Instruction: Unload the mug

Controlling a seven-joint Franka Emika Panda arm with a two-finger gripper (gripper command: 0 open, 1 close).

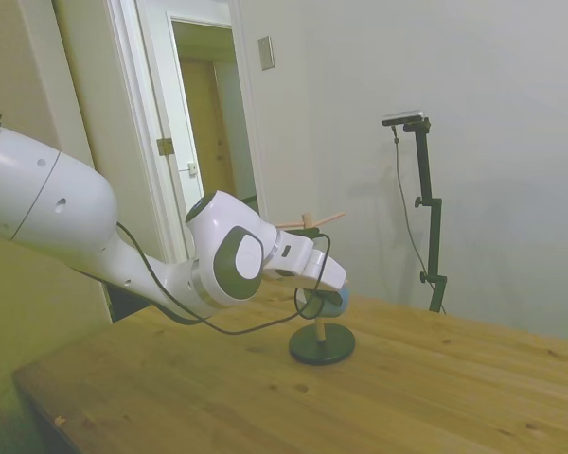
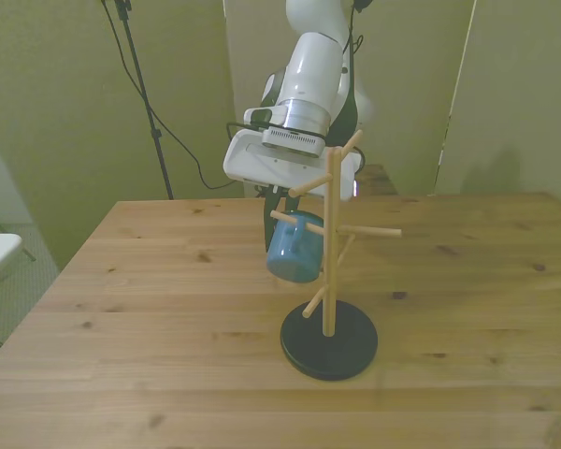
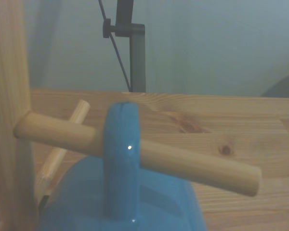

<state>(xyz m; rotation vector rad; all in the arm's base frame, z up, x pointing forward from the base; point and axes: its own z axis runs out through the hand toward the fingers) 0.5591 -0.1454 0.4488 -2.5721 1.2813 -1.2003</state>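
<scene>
Rack base [image 2: 329, 339]: nearest me in the front view, a dark round foot on the wooden table [image 2: 168, 318], carrying the upright wooden rack [image 2: 331, 245].
Mug [image 2: 294, 248]: light blue, hanging tilted on a peg toward the front view's left of the post. In the wrist view its handle [image 3: 120, 159] loops over the peg [image 3: 135, 153].
Gripper [image 2: 273, 213]: just behind and above the mug, but the mug hides one fingertip. It is not spread, but I cannot tell whether it is closed or gripping.
Arm [image 1: 123, 255]: farthest back, reaching down over the rack.
Risk, snag: I judge that pulling straight up or sideways would catch the handle on the peg and tip the rack.
Risk, drop: a weak hold could let the mug fall.
</scene>
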